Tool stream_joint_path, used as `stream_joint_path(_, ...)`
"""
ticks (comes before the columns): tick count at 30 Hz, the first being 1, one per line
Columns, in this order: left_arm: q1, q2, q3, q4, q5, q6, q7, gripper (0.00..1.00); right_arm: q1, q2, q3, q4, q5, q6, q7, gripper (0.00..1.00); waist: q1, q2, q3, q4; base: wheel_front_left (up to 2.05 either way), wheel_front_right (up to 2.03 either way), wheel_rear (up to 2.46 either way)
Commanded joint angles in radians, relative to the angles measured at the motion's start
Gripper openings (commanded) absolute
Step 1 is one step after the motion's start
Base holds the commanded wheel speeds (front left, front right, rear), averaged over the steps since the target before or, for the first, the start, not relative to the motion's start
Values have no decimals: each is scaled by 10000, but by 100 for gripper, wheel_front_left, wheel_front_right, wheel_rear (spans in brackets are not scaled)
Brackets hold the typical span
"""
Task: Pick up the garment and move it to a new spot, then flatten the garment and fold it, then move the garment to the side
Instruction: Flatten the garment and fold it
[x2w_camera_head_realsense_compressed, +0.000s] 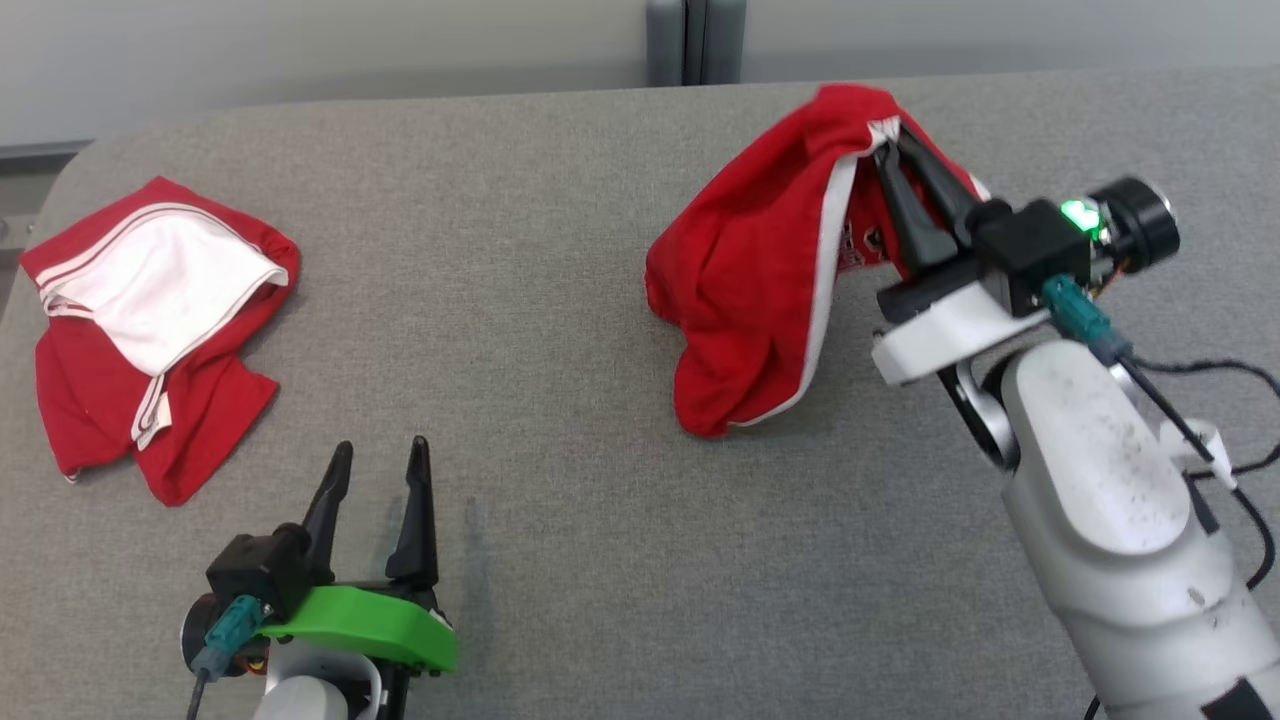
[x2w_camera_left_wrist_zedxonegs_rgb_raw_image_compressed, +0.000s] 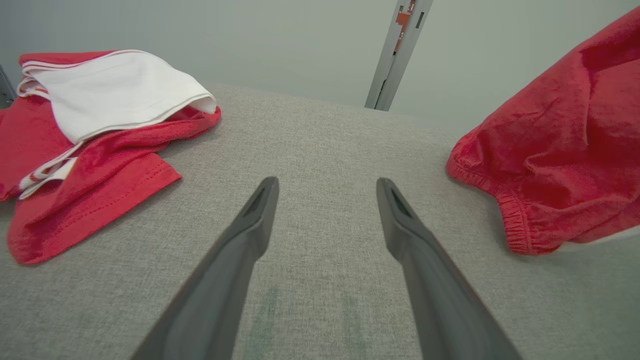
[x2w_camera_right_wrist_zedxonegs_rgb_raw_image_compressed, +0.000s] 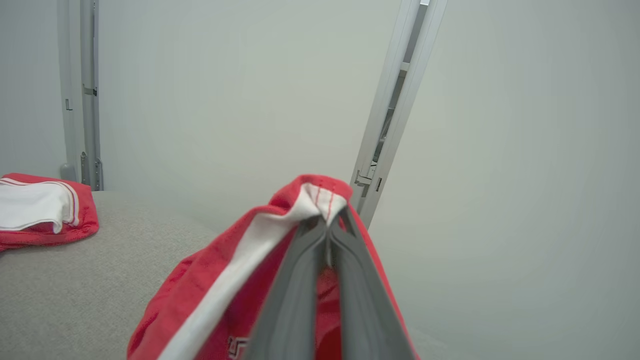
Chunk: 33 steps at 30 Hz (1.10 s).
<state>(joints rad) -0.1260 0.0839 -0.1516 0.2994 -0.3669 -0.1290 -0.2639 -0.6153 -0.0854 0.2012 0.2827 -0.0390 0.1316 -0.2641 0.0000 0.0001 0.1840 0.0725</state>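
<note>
Left claw: We found the left gripper (x2w_camera_head_realsense_compressed: 381, 447) (x2w_camera_left_wrist_zedxonegs_rgb_raw_image_compressed: 327, 182) nearest the robot, at the lower left and low over the table. Its two dark fingers (x2w_camera_left_wrist_zedxonegs_rgb_raw_image_compressed: 240, 250) stood spread apart and held nothing.
Table: We noted a grey, cloth-covered table (x2w_camera_head_realsense_compressed: 520, 300) (x2w_camera_left_wrist_zedxonegs_rgb_raw_image_compressed: 325, 150) (x2w_camera_right_wrist_zedxonegs_rgb_raw_image_compressed: 60, 280). Its surface lay bare between those fingers.
Right arm: We saw the pale forearm (x2w_camera_head_realsense_compressed: 1110, 480) rise from the lower right toward the far right part of the table.
Right claw: We found the right gripper (x2w_camera_head_realsense_compressed: 890, 142) (x2w_camera_right_wrist_zedxonegs_rgb_raw_image_compressed: 327, 222) clenched, its fingers pressed together on a white-trimmed edge of the garment.
Garment: We recorded the red garment (x2w_camera_head_realsense_compressed: 750, 270) (x2w_camera_left_wrist_zedxonegs_rgb_raw_image_compressed: 560, 150) (x2w_camera_right_wrist_zedxonegs_rgb_raw_image_compressed: 210, 280), with a white stripe, hanging from that grip over the right half of the table. Its top was raised and its lower folds came down to the surface. We could not tell whether they rested there.
Other garment: We noted the other garment (x2w_camera_head_realsense_compressed: 150, 320) (x2w_camera_left_wrist_zedxonegs_rgb_raw_image_compressed: 100, 100) (x2w_camera_right_wrist_zedxonegs_rgb_raw_image_compressed: 35, 210), red and white, lying crumpled at the table's left edge, well apart from both claws.
Background: We saw a pale wall (x2w_camera_head_realsense_compressed: 300, 50) and a grey post (x2w_camera_head_realsense_compressed: 695, 40) (x2w_camera_left_wrist_zedxonegs_rgb_raw_image_compressed: 395, 55) (x2w_camera_right_wrist_zedxonegs_rgb_raw_image_compressed: 395, 100) behind the far edge.
</note>
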Motion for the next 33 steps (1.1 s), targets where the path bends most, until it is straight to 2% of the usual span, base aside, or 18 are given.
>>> stream_joint_path(1, 132, -34, -54, 32, 40, -31, -7, 100, -511, -129, 176, 118, 116, -17, -6, 0, 0, -1, -409, 69, 0, 0, 0)
stream_joint_path(7, 169, -153, -466, 141, -77, -31, -8, 100, -2942, 27, 1328, 1281, 388, -17, -6, 0, 0, -1, -550, 593, 0, 0, 0)
stream_joint_path(12, 241, -157, -602, 226, -114, -31, -8, 100, -3818, 259, 622, 1990, 367, -17, -4, 0, 0, -1, -561, 834, 0, 0, 0)
stream_joint_path(16, 319, -112, -586, 243, -148, -31, -8, 100, -3153, 308, -252, 2503, -118, -17, -4, 0, 0, -1, -522, 786, 0, 0, 0)
stream_joint_path(21, 189, -110, -613, 166, -153, -31, -8, 100, -1281, -369, -1737, 2996, -774, -17, -5, 0, 0, -1, -406, 443, 0, 0, 0)
stream_joint_path(26, -96, 42, -797, 80, -158, -33, -8, 100, 656, -894, -3569, 3330, -1140, -17, -5, 45, 0, -1, -207, -33, 0, 0, 0)
stream_joint_path(27, -129, 71, -875, 57, -159, -31, -7, 100, 1070, -863, -3976, 3282, -1252, -17, -5, 100, 0, -1, -181, -136, 0, 0, 0)
stream_joint_path(33, -300, 206, -1110, -21, -245, -31, -8, 100, 2370, -619, -5161, 2859, -1407, -17, -5, 100, 0, -1, -39, -570, 0, 0, 0)
